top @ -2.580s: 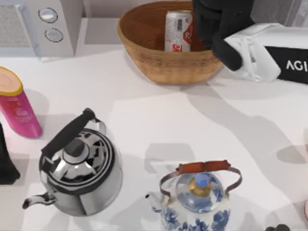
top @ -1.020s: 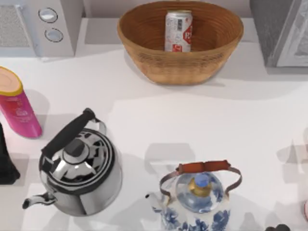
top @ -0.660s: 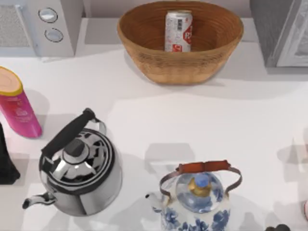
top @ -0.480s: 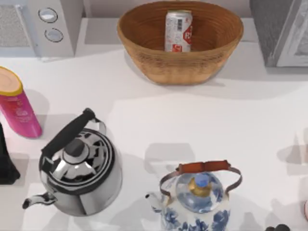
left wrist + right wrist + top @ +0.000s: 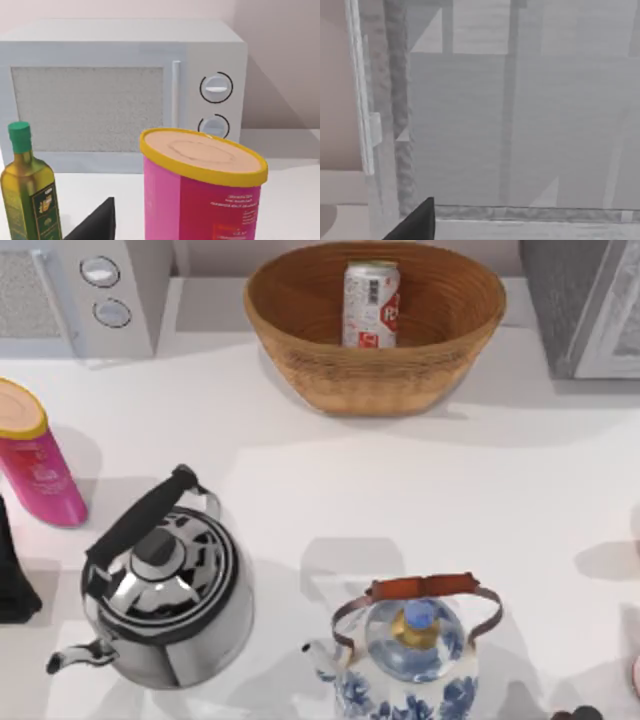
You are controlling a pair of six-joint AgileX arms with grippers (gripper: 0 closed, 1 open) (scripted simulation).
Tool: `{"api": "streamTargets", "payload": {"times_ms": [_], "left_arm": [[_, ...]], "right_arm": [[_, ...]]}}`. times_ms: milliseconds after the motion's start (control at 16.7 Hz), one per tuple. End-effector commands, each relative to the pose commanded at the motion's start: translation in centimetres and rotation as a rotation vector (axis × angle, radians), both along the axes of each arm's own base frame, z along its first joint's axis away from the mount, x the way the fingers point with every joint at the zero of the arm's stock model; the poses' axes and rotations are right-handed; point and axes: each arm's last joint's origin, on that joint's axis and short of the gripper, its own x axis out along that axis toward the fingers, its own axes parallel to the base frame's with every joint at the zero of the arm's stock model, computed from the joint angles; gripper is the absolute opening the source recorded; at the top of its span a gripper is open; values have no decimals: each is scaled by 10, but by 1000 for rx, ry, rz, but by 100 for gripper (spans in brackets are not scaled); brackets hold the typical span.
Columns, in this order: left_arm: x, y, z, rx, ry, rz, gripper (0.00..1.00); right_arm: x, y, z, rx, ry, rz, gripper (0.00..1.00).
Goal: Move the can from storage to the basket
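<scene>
Top view: the can (image 5: pixel 371 304) stands upright inside the basket (image 5: pixel 375 375) at the table's (image 5: pixel 420 490) far edge, a microwave (image 5: pixel 85 295) to its left. Nearer sit two kettles; a pink bottle (image 5: pixel 35 455) stands at left. Neither gripper's fingers can be judged; perhaps both are parked.
</scene>
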Motion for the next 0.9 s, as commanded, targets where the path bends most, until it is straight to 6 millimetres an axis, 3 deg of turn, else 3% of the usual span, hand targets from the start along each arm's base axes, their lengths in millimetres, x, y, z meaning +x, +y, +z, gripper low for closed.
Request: {"api": "streamTargets", "payload": {"times_ms": [240, 480, 660, 900], "left_arm": [[0, 0, 0, 0, 0, 0, 100], [0, 0, 0, 0, 0, 0, 100], [0, 0, 0, 0, 0, 0, 100], [0, 0, 0, 0, 0, 0, 100]], "right_arm": [[10, -58, -14, 12, 24, 0, 100], [3, -102, -35, 20, 33, 0, 100], [-3, -118, -43, 21, 34, 1, 100], [-3, -119, -44, 21, 34, 1, 100]]}}
